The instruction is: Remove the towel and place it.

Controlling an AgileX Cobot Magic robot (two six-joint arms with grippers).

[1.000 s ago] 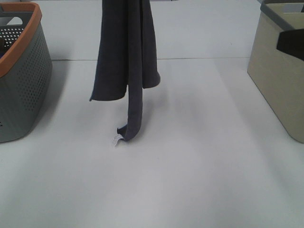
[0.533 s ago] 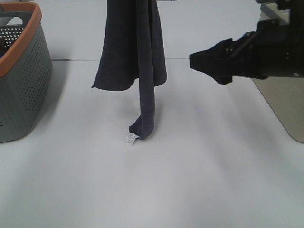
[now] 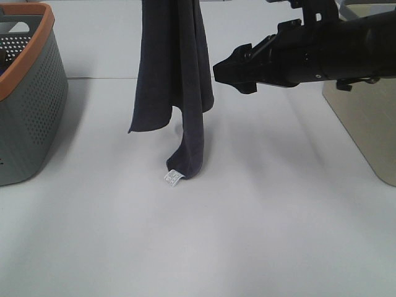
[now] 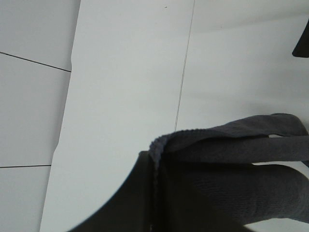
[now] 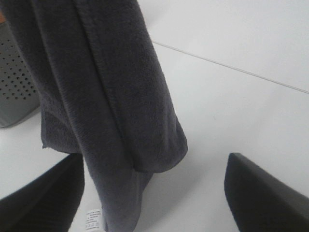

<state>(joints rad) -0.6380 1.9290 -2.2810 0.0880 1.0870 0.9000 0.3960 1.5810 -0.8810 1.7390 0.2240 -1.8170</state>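
Left gripper point(image 4: 147, 176) pinches the towel point(image 3: 176, 74), which hangs below it, tag point(image 3: 172, 179) on the table point(image 3: 260, 216). Right gripper point(image 3: 229, 72) spread, towel just ahead.

The white bench point(image 3: 260, 235) is lit brightly and diffusely. Only faint, soft-edged shadows are thrown right of the towel point(image 3: 176, 74). In both wrist views, the nearest dark shapes along the lower edge are rendered blurred.

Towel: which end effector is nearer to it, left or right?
Left. The left end effector is clamped on the towel at its top edge, holding it up. The right end effector is open, facing the hanging folds from the side, not gripping them.
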